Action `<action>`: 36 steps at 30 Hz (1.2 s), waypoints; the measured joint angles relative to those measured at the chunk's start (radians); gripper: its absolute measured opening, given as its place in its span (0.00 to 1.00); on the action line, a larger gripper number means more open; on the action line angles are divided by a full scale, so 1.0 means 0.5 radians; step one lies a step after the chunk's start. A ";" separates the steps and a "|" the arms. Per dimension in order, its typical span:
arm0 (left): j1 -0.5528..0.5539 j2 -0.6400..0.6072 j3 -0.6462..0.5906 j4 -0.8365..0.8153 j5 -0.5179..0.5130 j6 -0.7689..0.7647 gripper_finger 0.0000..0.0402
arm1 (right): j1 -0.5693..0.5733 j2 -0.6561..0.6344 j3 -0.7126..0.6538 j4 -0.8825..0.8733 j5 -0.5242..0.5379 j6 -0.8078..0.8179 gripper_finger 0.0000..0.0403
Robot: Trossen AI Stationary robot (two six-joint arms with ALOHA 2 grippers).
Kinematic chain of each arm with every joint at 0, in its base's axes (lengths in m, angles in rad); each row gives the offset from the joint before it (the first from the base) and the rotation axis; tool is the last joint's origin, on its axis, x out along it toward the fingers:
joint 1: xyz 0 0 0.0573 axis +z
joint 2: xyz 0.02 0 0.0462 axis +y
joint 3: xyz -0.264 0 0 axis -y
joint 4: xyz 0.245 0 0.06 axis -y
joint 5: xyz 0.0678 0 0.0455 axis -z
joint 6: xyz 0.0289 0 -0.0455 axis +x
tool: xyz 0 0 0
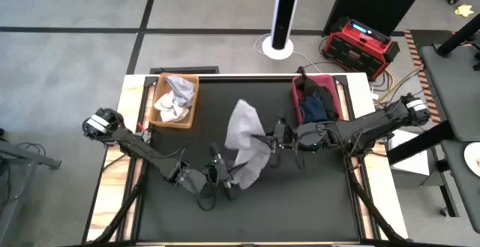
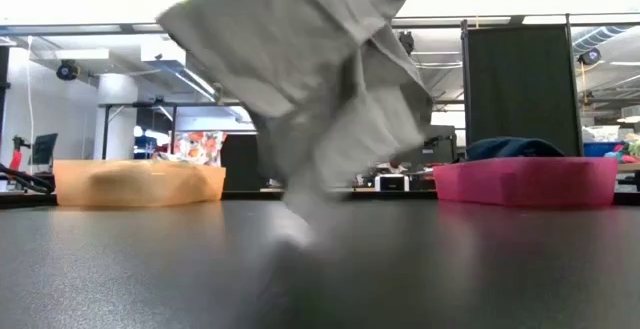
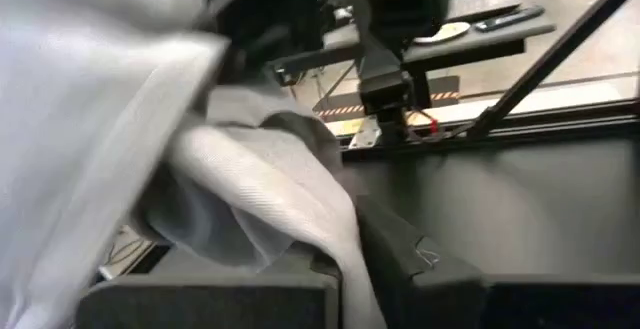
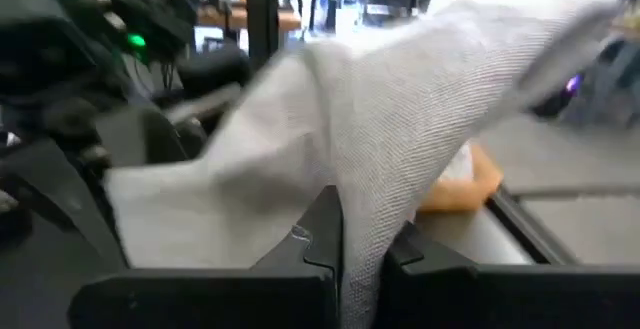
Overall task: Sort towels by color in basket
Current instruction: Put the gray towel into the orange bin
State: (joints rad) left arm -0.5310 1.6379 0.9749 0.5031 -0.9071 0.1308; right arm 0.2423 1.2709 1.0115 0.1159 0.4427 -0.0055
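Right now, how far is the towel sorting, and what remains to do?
Partly done: light towels lie in the orange basket, dark towels in the pink basket. In hand: the left gripper and right gripper both hold a light grey towel above the table. Left: putting it in a basket.

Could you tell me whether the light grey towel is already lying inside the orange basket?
No, the light grey towel hangs above the table's middle, gripped by both the left gripper and right gripper, apart from the orange basket.
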 joint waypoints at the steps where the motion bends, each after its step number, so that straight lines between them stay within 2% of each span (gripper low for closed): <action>1: -0.015 -0.001 0.000 0.014 0.001 0.014 0.01 | -0.009 0.000 0.005 -0.055 -0.002 0.059 0.04; 4: -0.057 -0.010 0.000 0.086 0.001 0.072 0.01 | -0.031 0.000 0.035 -0.223 -0.002 0.198 0.10; 9: -0.093 -0.034 0.000 0.115 -0.008 0.094 0.00 | -0.034 -0.002 0.061 -0.254 -0.062 0.243 0.29; 16: -0.162 -0.090 0.006 0.139 -0.326 0.219 0.00 | -0.032 -0.032 0.093 -0.511 -0.096 0.235 0.54; 20: -0.184 -0.105 0.012 0.274 -0.368 0.376 0.00 | -0.008 -0.063 0.093 -0.515 -0.100 0.097 0.63; 25: -0.171 -0.106 0.012 0.405 -0.409 0.469 0.00 | 0.090 -0.083 0.092 -0.344 -0.272 -0.179 0.70; 30: -0.157 -0.106 0.012 0.408 -0.459 0.478 0.00 | 0.109 -0.060 0.092 -0.283 -0.589 -0.151 0.74; 33: -0.138 -0.106 0.012 0.443 -0.448 0.475 0.00 | 0.107 0.015 0.092 -0.217 -0.604 -0.118 0.76; 36: -0.117 -0.106 0.013 0.457 -0.313 0.467 0.00 | 0.103 0.123 0.092 -0.102 -0.604 -0.115 0.77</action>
State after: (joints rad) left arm -0.5896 1.5848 0.9813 0.7315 -1.0637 0.3645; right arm 0.2938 1.3322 1.0575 0.0651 0.1407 -0.0628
